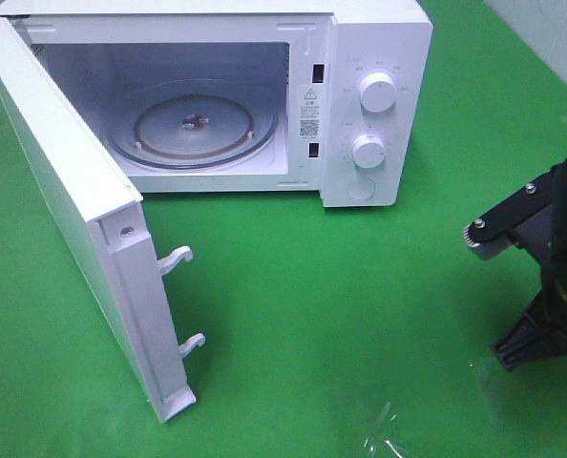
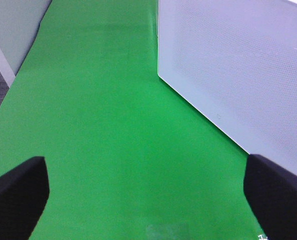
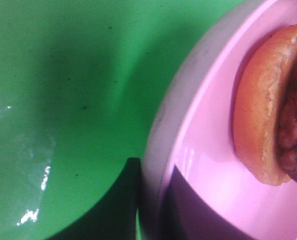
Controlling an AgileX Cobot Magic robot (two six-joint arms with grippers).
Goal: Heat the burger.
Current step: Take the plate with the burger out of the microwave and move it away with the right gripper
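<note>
I count one microwave (image 1: 264, 95) with two knobs (image 1: 376, 93) and two door hooks (image 1: 175, 258), one burger (image 3: 271, 105), one pink plate (image 3: 188, 150), and my two grippers (image 2: 143, 200)

White microwave (image 1: 369, 105) on green cloth (image 1: 341, 315), well beyond the right claw; door (image 1: 69, 210) swung wide, glass turntable (image 1: 193, 129) bare. Pink plate (image 3: 188, 150) right at that claw.

lighting: bright, even overhead. glare on plastic film (image 3: 23, 165). right wrist view soft, blurred; plate (image 3: 198, 150) shadowed.
</note>
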